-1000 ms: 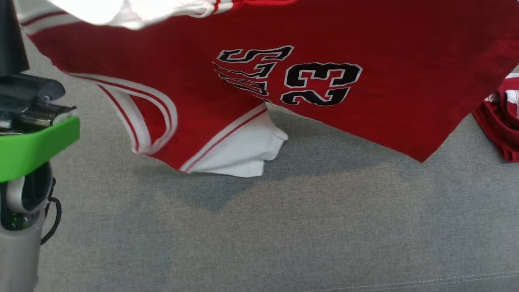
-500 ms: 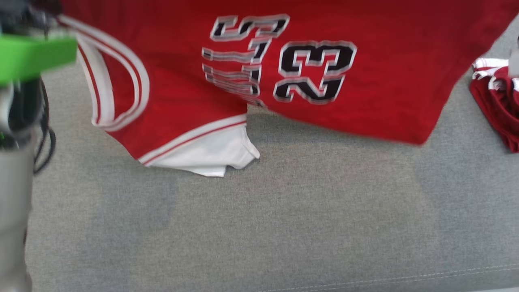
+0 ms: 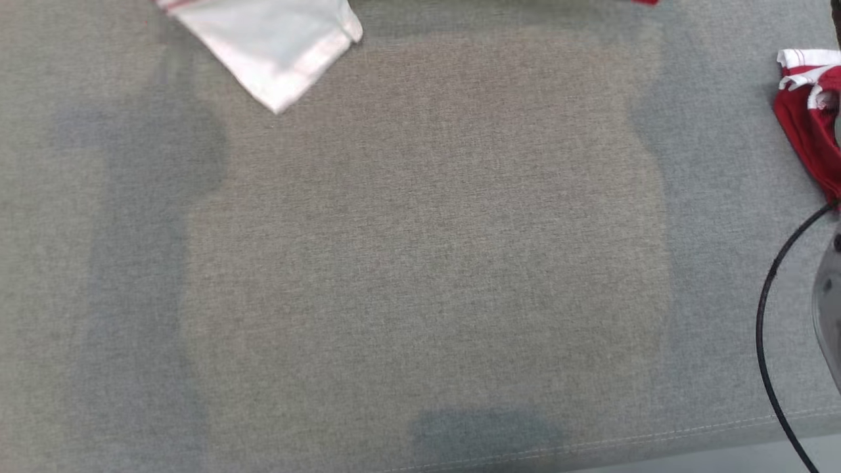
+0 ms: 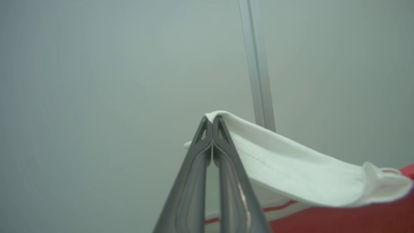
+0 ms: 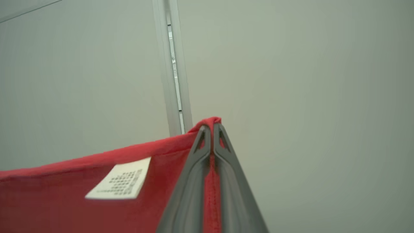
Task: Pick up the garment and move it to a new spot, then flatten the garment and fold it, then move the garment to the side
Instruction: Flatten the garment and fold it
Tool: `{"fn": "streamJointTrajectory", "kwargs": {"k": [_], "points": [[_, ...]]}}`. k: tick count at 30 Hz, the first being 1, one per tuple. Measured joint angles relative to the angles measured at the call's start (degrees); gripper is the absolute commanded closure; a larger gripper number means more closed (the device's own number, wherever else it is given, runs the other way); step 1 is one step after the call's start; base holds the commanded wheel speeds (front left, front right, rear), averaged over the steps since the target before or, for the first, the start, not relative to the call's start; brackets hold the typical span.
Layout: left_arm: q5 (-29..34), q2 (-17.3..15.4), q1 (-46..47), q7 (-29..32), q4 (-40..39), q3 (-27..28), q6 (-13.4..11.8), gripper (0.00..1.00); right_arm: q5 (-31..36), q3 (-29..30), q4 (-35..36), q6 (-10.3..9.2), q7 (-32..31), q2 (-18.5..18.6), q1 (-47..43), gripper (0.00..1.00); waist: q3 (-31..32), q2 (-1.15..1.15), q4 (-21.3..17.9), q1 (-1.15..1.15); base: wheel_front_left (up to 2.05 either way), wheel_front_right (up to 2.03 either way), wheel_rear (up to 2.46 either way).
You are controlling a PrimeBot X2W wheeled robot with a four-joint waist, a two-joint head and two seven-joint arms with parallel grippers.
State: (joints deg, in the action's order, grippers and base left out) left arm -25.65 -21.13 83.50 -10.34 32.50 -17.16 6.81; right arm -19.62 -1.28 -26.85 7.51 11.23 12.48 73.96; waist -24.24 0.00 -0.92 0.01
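Wrist views: left gripper [image 4: 212,119] pinches the garment [image 4: 323,184] by its white hem [image 4: 275,152], right gripper [image 5: 212,126] its red edge [image 5: 155,144]. Thin bites, so it could slip.

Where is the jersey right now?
The jersey is held between both grippers: the left gripper pinches its white edge, the right gripper its red hem; its white corner shows at the head view's top left.

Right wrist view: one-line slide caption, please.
Right gripper shut on the red garment at its edge, white label alongside, pale wall behind.
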Motion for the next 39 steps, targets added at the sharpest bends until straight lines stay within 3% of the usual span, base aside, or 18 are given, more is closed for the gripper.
{"fn": "streamJointTrajectory", "kwargs": {"k": [7,12,18,23,29,39], "points": [[-1.45,2.32,5.97,-2.59,12.05,-0.46,0.30,1.00,-0.34,0.58,-14.43,-0.01,3.30,-4.48,8.94,1.00,-2.12,0.00,-0.58,0.00,0.00,0.00,0.00],[-6.59,5.01,1.40,-2.35,22.02,-1.26,0.52,1.00,-0.41,-2.44,-23.99,-0.01,3.63,-5.33,8.16,1.00,-3.94,0.00,-0.16,0.00,0.00,0.00,0.00],[-14.11,8.10,-6.85,-3.07,25.37,-2.96,0.59,1.00,-3.33,-6.37,-28.74,-0.01,3.77,-5.24,2.24,1.00,-5.38,0.00,0.90,0.00,0.00,0.00,0.00],[-20.34,9.75,-16.13,-3.44,24.48,-4.32,0.59,1.00,-8.29,-8.72,-25.64,-0.01,3.78,-3.55,-8.21,1.00,-5.51,0.00,2.47,-0.01,0.00,0.00,0.00],[-23.59,8.05,-25.54,-4.44,19.60,-5.76,0.59,1.00,-12.07,-10.22,-18.15,-0.01,3.81,-2.59,-20.96,1.00,-4.16,0.00,3.09,-0.01,0.00,0.00,0.00],[-19.08,4.64,-49.90,-4.61,1.31,-1.48,0.03,1.00,-13.57,-9.23,-2.49,-0.01,3.81,-1.13,-45.78,1.00,1.53,0.00,3.38,-0.01,0.00,0.00,0.00]]}}
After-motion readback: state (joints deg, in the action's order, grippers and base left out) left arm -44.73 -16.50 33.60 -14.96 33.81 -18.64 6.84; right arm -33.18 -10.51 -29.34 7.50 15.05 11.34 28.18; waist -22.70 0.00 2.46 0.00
